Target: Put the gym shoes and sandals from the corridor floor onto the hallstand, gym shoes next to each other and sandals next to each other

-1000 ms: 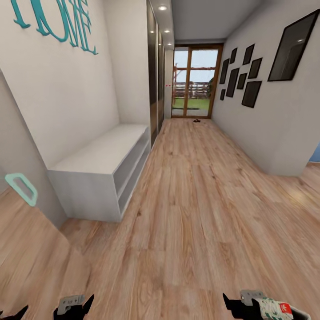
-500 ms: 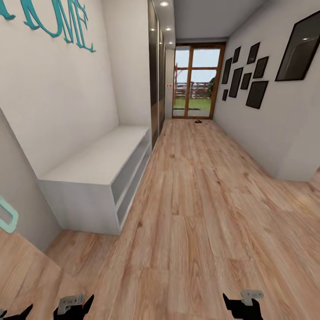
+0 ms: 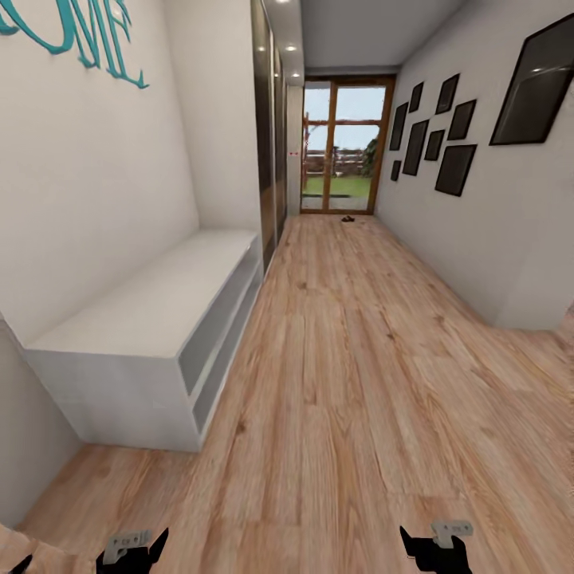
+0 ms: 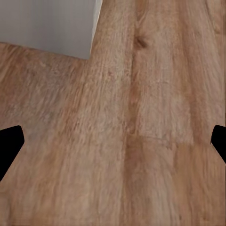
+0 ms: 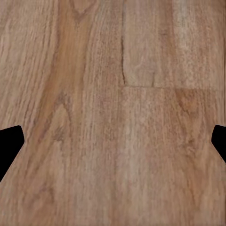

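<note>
- Sandals, probably: small dark shapes (image 3: 348,218) on light-brown wood-plank corridor floor (image 3: 359,383), far at 12 o'clock (too small to confirm).
- Likely light, floppy; pinch across the sole.
- Left end effector (image 4: 113,146), right end effector (image 5: 113,146): wide, empty.

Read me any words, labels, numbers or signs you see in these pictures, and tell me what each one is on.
"OME": large teal wall letters on the white wall above the low white bench in the head view; the view's edge cuts the word off before these letters.
The dark picture frames on the opposite wall show no readable text.
The wrist views show bare wood floor, no writing.
</note>
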### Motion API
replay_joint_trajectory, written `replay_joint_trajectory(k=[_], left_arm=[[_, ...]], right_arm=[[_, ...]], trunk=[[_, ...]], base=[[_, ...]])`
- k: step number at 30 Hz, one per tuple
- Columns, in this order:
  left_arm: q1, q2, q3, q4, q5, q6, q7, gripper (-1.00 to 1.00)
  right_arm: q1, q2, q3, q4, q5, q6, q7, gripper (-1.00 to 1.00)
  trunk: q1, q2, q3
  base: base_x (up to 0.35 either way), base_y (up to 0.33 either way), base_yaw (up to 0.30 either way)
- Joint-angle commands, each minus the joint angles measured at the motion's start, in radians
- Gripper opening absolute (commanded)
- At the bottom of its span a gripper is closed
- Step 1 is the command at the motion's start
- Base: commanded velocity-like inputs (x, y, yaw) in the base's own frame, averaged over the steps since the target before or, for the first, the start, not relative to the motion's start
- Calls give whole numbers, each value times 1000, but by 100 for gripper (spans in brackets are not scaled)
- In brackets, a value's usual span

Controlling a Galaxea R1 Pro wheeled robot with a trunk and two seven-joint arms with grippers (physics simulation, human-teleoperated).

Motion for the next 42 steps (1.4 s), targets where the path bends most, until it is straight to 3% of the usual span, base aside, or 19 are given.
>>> replay_joint_trajectory(k=[1, 42], left_arm=[[0, 0, 2, 1, 10, 1, -10, 100], [0, -1, 2, 1, 10, 1, -10, 100]], right_arm=[[-1, 0, -9, 1, 9, -3, 4, 100], [-1, 0, -9, 1, 9, -3, 4, 100]], trunk=[[0, 0, -1], [0, 0, -1]], base=[[336, 0, -217], [333, -16, -24]])
